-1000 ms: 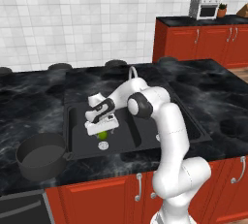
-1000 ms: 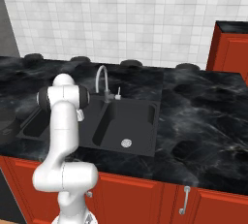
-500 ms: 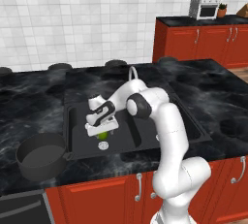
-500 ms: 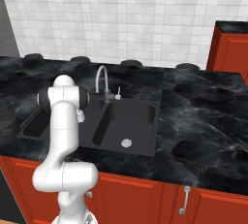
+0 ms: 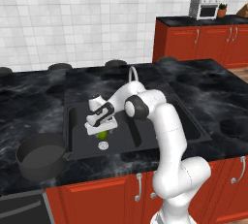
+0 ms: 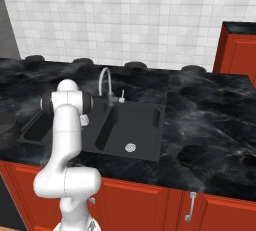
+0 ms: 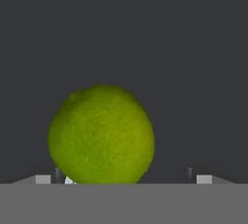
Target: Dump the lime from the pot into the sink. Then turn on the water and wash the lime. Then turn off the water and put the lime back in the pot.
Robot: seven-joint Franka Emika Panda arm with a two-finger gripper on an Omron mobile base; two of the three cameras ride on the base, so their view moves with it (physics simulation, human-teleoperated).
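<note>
Down in the left basin of the sink point(image 5: 72, 121), the gripper point(image 5: 101, 130) is hanging right over the lime point(image 5: 102, 134), with the white hand tilted and the arm reaching across from the lower right of the left base view. Seen from the hand camera, the lime point(image 7: 101, 135) is sitting close below the hand, large against the dark sink floor, leaning toward the left finger tip point(image 7: 59, 174) while the right finger tip point(image 7: 190, 172) is standing apart from it with a gap between. So the fingers are looking spread wider than the fruit, and nothing is being pinched.

In the left base view, the lime is lying on the black basin floor just behind the silver drain point(image 5: 103, 145), near it but not on it. The pot point(image 5: 41, 156) is sitting upright on the black marble counter point(image 5: 29, 106) to the left of the sink, near the front edge, with its wide mouth facing up and its inside showing dark. The curved grey faucet point(image 6: 106, 84) is rising behind the divider between the two basins, and the right basin's drain point(image 6: 130, 147) is showing in the right base view. Red cabinet doors point(image 5: 97, 194) are running below the counter.
</note>
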